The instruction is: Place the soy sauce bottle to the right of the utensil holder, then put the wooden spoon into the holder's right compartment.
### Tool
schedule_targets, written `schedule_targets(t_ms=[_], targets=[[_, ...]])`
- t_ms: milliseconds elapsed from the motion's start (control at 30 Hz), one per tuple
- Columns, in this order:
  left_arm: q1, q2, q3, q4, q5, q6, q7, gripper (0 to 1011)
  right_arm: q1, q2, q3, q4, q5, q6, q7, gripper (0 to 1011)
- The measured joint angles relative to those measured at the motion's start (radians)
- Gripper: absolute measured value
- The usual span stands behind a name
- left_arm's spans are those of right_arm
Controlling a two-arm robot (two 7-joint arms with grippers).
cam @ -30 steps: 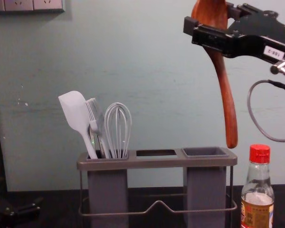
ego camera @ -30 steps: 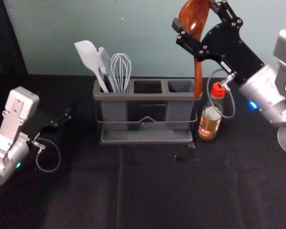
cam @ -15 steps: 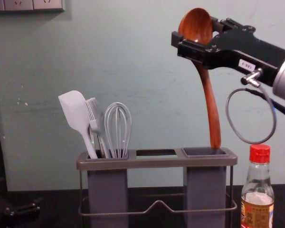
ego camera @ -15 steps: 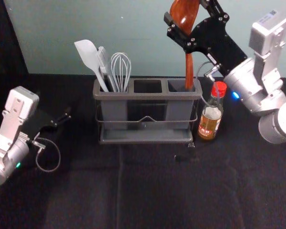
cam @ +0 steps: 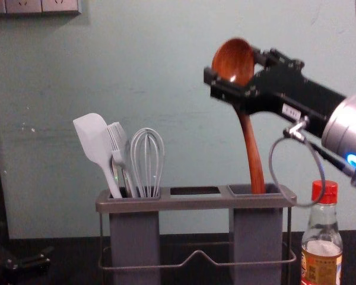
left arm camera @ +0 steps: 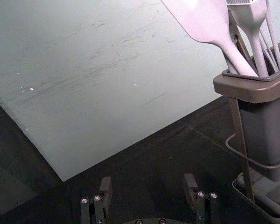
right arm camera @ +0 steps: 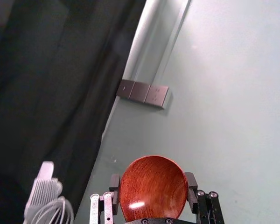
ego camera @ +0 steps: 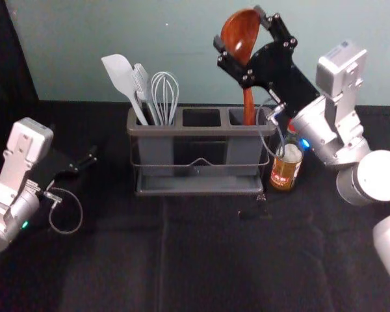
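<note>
Up by the wall, my right gripper (ego camera: 250, 44) is shut on the wooden spoon (ego camera: 239, 38), around its bowl. In the right wrist view the bowl (right arm camera: 153, 188) sits between the fingertips of my right gripper (right arm camera: 153, 191). The spoon's handle (cam: 253, 160) hangs down, its tip just inside the right compartment of the utensil holder (cam: 196, 203). The soy sauce bottle (cam: 321, 252), red-capped and upright, stands right of the holder, partly behind a cable in the head view. My left gripper (ego camera: 84, 162) is parked at the left; in its wrist view the left gripper (left arm camera: 148, 190) is open.
A white spatula (ego camera: 122, 81), a brush (ego camera: 143, 88) and a whisk (ego camera: 164, 97) stand in the holder's left compartment, with the middle compartment (ego camera: 201, 117) beside them. The wall (cam: 166, 71) rises behind the holder.
My right gripper has moved left and down with the spoon, bringing the handle tip from above the holder's right edge into the right compartment's opening. The left arm has stayed still.
</note>
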Motion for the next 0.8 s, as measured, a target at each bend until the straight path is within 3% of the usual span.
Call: schedule_targets(t_ms=[267,800], targets=[[0.000,0.000,0.000,0.000,0.000,0.000,0.000,1005,-0.022,-0.001,-0.005,0.035,-0.038,-0.031,-0.009,842],[0.000,0.000,0.000,0.000,0.000,0.000,0.000,1005,-0.074,0.002,0.005,0.048,-0.060,-0.052,-0.018,842]])
